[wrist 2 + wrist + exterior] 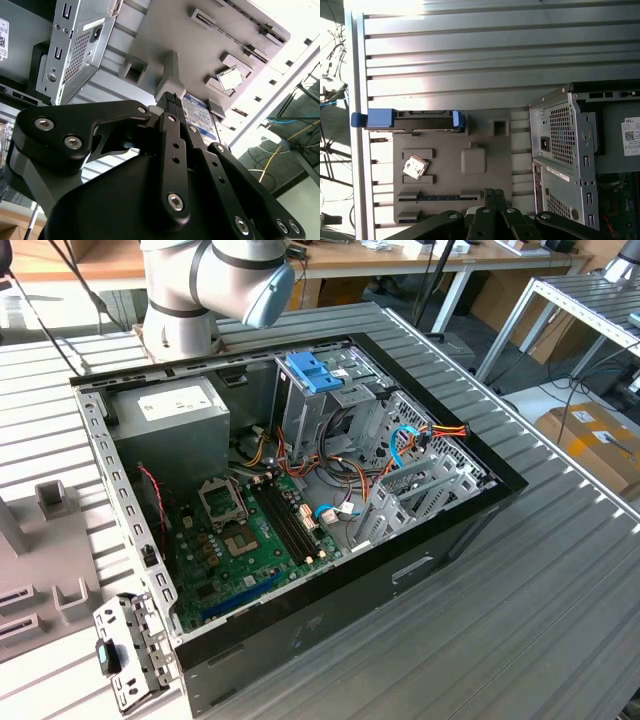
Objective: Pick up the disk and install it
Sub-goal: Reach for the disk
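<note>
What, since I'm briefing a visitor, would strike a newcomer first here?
The opened computer case dominates the exterior view, its green motherboard exposed inside. In the first wrist view, the disk with blue rails stands on edge on the grey fixture, apart from the tool.

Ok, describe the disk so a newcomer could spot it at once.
Beside the open computer case, find the grey fixture plate on the ribbed table. The disk stands on edge along one side of it. Unlike the small silver chip lying flat nearby, it has blue rails at both ends.
</note>
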`<state>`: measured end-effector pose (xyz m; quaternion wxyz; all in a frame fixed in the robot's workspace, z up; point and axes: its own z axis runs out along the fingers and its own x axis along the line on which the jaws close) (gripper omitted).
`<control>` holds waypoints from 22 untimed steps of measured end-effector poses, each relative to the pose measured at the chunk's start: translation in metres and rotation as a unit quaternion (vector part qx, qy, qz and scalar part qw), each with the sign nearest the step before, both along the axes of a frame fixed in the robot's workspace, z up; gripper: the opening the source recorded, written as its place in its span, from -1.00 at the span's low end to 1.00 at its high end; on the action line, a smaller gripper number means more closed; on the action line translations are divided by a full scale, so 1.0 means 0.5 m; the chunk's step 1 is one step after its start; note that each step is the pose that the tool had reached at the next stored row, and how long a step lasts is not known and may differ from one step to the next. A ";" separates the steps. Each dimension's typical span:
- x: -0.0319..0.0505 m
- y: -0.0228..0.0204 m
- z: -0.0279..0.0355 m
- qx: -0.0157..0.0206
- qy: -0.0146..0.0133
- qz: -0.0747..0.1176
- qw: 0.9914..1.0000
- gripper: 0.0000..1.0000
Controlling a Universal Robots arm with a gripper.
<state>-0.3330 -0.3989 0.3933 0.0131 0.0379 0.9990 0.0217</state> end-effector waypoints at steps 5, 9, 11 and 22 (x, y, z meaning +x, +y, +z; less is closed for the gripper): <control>-0.005 0.0000 0.000 0.000 0.000 0.000 1.000 -0.79; -0.011 0.0000 0.000 0.000 0.000 0.000 1.000 -0.79; -0.013 0.0000 0.000 0.000 0.000 0.000 1.000 -0.79; -0.024 0.0000 0.000 0.000 0.000 0.000 1.000 -0.79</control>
